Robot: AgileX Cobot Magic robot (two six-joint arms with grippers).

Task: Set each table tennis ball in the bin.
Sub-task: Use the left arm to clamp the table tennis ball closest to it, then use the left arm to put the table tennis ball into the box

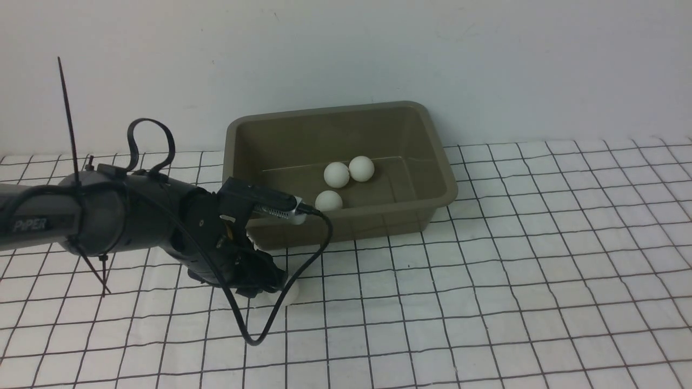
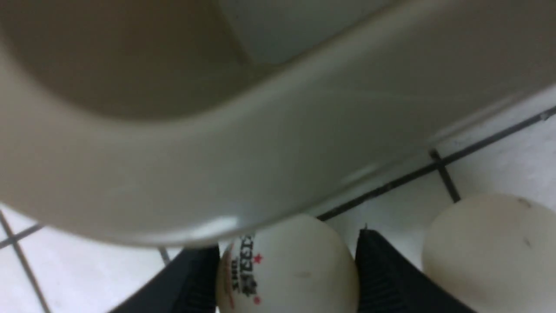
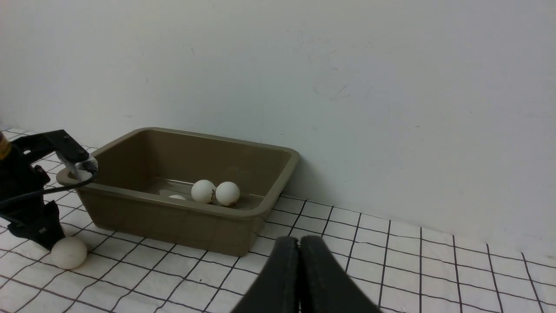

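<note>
The left gripper [image 2: 286, 256] is down at the checked cloth [image 1: 486, 270]. Its two black fingers [image 2: 382, 274] are closed against opposite sides of a white ball with a printed mark [image 2: 295, 269], which sits on the cloth between them. The mark, dark lettering with small red stars, faces one of the fingers.

A second ball [image 2: 491, 252] lies just beside the outer face of the other finger, on the side toward the robot's right. I cannot tell whether it touches that finger.

Both balls are on the cloth just outside the near long wall of the olive bin [image 1: 335, 111], close to its left front corner. The wrist camera looks down over the flared rim there.

Three more balls lie on the bin's floor. Two of them [image 1: 337, 174] [image 1: 361, 168] touch each other near the middle. The third [image 1: 328, 200] lies closer to the near wall.

The right gripper [image 3: 299, 261] hangs above the cloth, well apart from the bin. Its fingers are pressed together with nothing between them.
</note>
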